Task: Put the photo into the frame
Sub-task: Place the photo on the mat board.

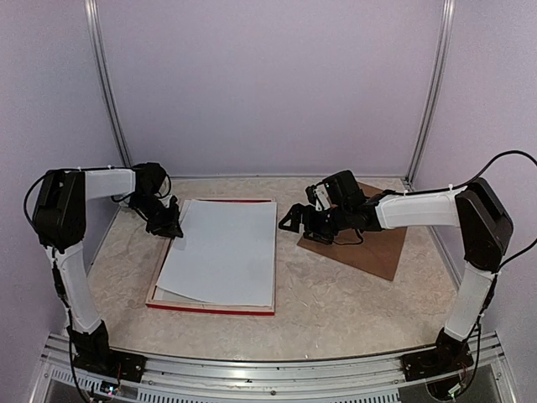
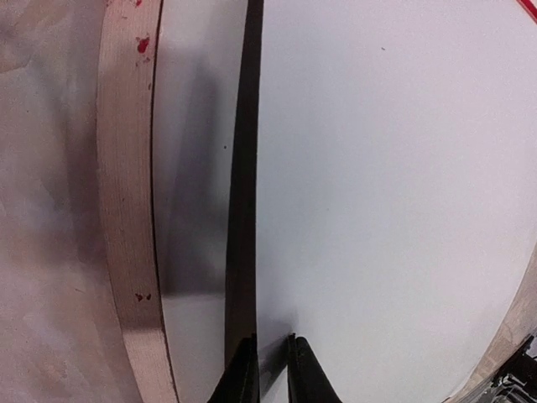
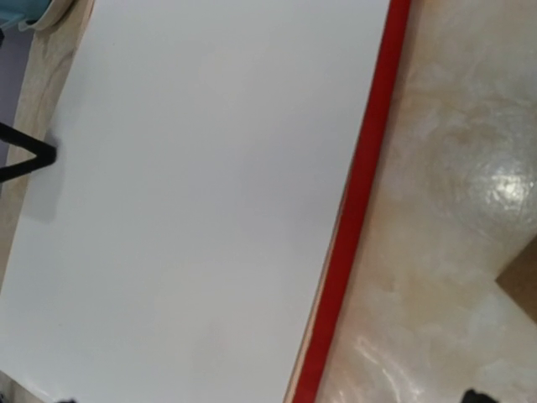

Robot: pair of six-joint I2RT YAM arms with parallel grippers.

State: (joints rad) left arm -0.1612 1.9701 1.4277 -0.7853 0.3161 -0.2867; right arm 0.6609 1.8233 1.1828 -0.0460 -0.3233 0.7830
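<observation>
The photo, white back up, was laid crooked over the frame and pinched at its 10 o'clock edge by the left gripper, probably for squaring it in, with the right gripper parked wide open at 3 o'clock.

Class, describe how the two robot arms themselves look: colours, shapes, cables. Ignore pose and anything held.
Both the left arm and right arm have white tube-like links joined by bulky black joints, on black bases. Each ends in a black two-finger gripper: left gripper, right gripper. Thin black cables loop out at both elbows.
</observation>
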